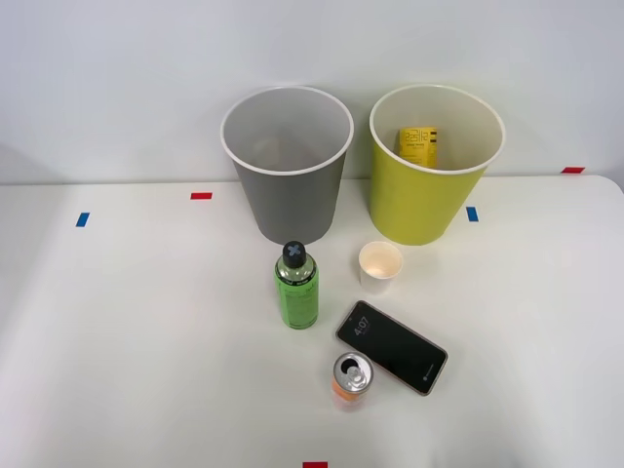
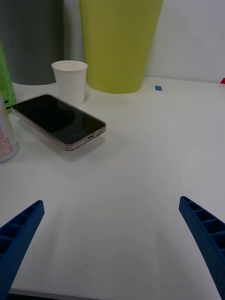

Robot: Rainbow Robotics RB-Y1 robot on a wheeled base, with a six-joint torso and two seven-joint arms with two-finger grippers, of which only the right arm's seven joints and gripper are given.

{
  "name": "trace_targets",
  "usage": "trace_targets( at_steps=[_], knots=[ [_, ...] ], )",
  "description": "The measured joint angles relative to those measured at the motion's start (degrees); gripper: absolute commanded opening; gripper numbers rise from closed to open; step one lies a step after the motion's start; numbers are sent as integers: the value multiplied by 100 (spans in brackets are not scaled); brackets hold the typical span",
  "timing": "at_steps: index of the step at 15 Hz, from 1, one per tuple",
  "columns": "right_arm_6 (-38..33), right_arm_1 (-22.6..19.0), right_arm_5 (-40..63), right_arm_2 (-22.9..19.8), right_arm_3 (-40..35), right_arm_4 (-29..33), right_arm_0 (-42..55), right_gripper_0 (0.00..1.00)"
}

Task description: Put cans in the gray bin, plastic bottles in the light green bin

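An orange can (image 1: 350,380) with a silver top stands upright near the table's front edge; the right wrist view catches its side (image 2: 6,136). A clear bottle of green liquid (image 1: 296,286) with a black cap stands upright in front of the gray bin (image 1: 287,166); a sliver of the bottle (image 2: 5,79) and the gray bin (image 2: 33,40) also appear in the wrist view. The light green bin (image 1: 429,171) stands right of the gray one, its wall (image 2: 119,44) ahead of my fingers. My right gripper (image 2: 112,248) is open over bare table, holding nothing, well short of the can.
A white paper cup (image 1: 379,265) (image 2: 70,80) stands between the bottle and the light green bin. A black phone (image 1: 392,346) (image 2: 58,120) lies flat beside the can. A yellow item (image 1: 419,144) rests inside the light green bin. Coloured tape marks dot the white table (image 1: 117,322).
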Motion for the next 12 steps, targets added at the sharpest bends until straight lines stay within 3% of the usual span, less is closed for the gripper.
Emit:
trace_targets(
  at_steps=[12],
  knots=[
    [0,0,0,0,0,0,0,100]
  ],
)
